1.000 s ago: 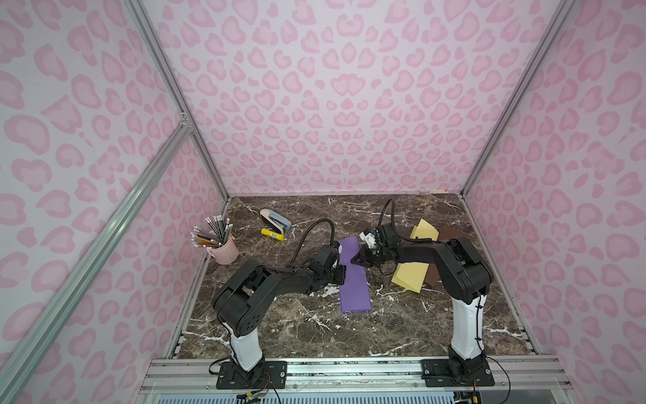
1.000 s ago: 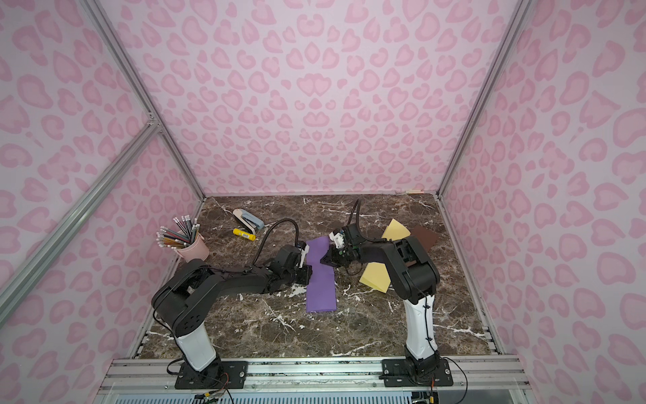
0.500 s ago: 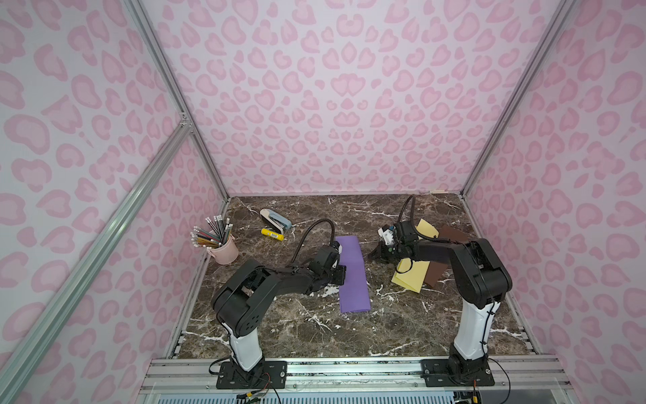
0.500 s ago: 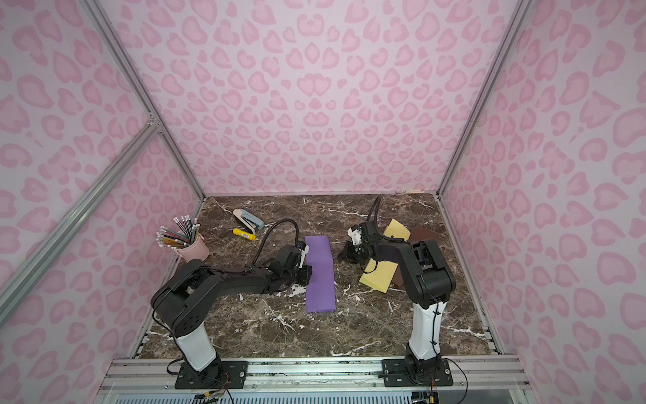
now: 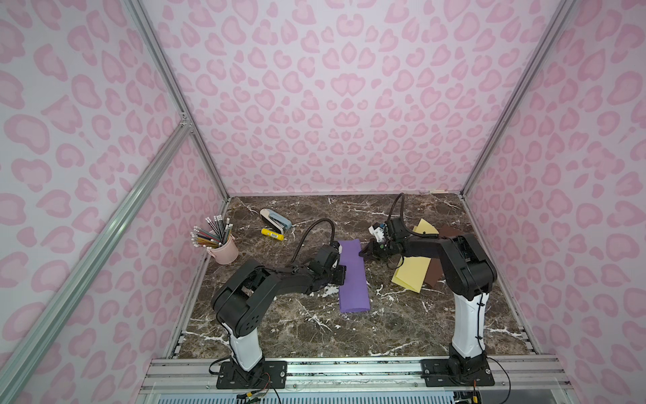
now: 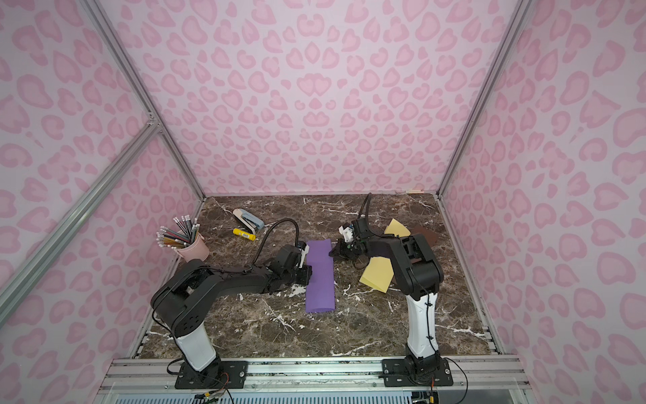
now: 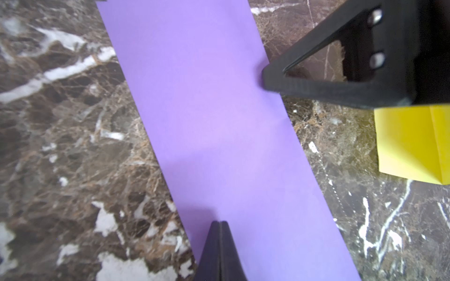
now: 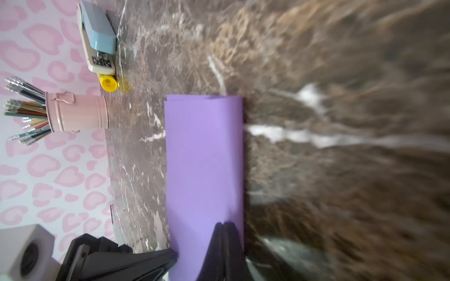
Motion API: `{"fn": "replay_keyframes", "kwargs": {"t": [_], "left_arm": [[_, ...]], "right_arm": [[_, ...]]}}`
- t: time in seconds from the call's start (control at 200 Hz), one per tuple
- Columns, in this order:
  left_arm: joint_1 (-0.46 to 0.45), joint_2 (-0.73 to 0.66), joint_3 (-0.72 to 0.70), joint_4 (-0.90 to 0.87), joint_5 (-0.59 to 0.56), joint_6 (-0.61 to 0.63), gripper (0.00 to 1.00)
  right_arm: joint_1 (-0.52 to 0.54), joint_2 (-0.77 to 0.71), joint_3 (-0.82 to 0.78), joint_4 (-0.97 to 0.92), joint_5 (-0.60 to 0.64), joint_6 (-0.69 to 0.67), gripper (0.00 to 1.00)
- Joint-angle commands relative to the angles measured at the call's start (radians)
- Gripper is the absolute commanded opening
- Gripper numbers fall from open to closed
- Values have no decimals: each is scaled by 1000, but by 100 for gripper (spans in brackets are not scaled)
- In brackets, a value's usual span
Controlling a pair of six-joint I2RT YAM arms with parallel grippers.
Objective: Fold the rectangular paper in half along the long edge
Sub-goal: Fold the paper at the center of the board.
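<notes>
Looking down in both top views, the purple paper (image 5: pixel 353 276) lies as a long narrow strip near the middle of the marble table (image 5: pixel 384 332), already doubled over. The left gripper (image 5: pixel 339 273) meets it from the left of the frame, and the right gripper (image 5: pixel 364 252) is at its upper right edge. From up there I honestly can't make out how either set of jaws stands.

The wrist cams sort that out. The left wrist view has the left gripper (image 7: pixel 220 226) pressed together, with its tip down on one long edge of the paper and nothing pinched. It also shows the right gripper (image 7: pixel 265 77) touching the opposite long edge. The right wrist view shows that one (image 8: pixel 225 226) pressed together too, tip on the paper, plus the strip's far end with two layers slightly offset.

Only the top views show the brown sheet (image 5: pixel 435 278) tucked under the yellow sheet (image 5: pixel 412 276) at the right, partly behind the arm. Only the right wrist cam gets a close look at the stapler (image 8: pixel 98 36), the yellow tube (image 8: pixel 109 82) and the pink cup (image 8: pixel 78 113) of pencils (image 8: pixel 26 114).
</notes>
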Motion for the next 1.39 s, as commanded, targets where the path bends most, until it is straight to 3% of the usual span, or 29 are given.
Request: {"fn": "replay_keyframes", "kwargs": {"t": [0.0, 0.12, 0.27, 0.46, 0.665, 0.925, 1.135, 1.39], "left_arm": [[0, 1, -16, -159, -23, 4, 4], [0, 9, -16, -157, -21, 6, 4], [-1, 17, -14, -154, -19, 4, 4], [-1, 13, -15, -156, -20, 6, 4], [-1, 13, -18, -154, -19, 3, 4], [0, 12, -19, -156, -21, 6, 4], [1, 13, -16, -160, -21, 6, 4], [-1, 11, -13, -161, -20, 4, 4]], "right_arm": [[-50, -11, -30, -31, 73, -28, 0], [-65, -35, -17, -75, 28, -66, 0], [-3, -86, 29, -86, -5, -81, 0], [66, 18, 142, -96, 4, -65, 0], [13, 87, 133, -62, 50, -25, 0], [-78, 46, 55, -84, 66, -66, 0], [-22, -23, 76, -16, -62, -40, 0], [15, 116, 221, -30, 3, -12, 0]]}}
